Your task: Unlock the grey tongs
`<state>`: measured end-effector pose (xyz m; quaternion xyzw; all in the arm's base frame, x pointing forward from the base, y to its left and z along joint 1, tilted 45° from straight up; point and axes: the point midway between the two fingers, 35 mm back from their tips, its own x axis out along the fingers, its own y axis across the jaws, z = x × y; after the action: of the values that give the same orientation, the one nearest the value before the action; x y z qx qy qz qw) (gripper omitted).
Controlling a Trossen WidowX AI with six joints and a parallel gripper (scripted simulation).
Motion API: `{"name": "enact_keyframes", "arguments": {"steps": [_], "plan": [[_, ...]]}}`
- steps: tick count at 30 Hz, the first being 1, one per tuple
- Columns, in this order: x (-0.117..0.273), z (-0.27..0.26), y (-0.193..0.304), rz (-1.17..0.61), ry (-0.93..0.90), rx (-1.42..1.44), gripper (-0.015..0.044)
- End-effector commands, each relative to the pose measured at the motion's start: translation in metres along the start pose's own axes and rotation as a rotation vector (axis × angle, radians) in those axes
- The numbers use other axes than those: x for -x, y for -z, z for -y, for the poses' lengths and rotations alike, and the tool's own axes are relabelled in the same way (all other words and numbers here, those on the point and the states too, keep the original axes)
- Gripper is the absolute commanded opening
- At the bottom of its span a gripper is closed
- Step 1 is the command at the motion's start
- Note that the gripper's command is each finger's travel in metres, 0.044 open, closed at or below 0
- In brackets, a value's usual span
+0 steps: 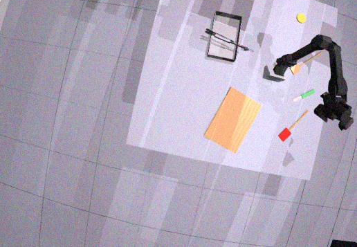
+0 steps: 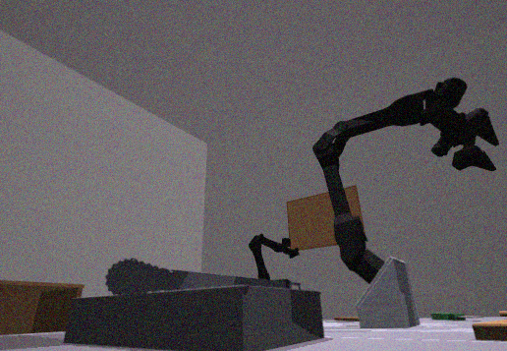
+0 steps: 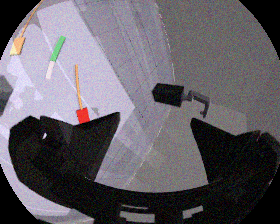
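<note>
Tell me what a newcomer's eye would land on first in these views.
Probably the black arm, arching over the table's right side in the top view, its open gripper holding nothing. Next, the bright red head of a tool near that gripper, and the wooden board at mid-table. The dark tongs lie across the roasting tin, beyond the board.

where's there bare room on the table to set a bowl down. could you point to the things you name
Widest patch: left of the tin (image 1: 239,35) (image 2: 197,314) and board (image 1: 230,120) (image 2: 41,309), out to the table's left edge in the top view. Another lies between tin and board. Crowded: right of the board, with the red-headed tool (image 1: 284,134) (image 3: 83,115), green-and-white stick (image 1: 308,93) (image 3: 58,49) and arm base (image 1: 266,73) (image 2: 388,299).
</note>
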<state>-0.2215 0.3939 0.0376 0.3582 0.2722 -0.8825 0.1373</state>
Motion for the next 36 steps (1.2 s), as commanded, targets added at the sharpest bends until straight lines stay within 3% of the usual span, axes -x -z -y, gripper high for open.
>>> {"name": "enact_keyframes", "arguments": {"steps": [1, 9, 17, 27, 36], "plan": [[0.047, -0.012, 0.050, -0.137, 0.049, -0.274, 0.0440], [0.134, -0.060, 0.131, -0.389, 0.154, -0.813, 0.0440], [0.217, -0.138, 0.183, -0.600, 0.282, -1.336, 0.0440], [0.315, -0.259, 0.204, -0.869, 0.498, -1.994, 0.0440], [0.384, -0.380, 0.176, -1.132, 0.742, -2.574, 0.0440]]}}
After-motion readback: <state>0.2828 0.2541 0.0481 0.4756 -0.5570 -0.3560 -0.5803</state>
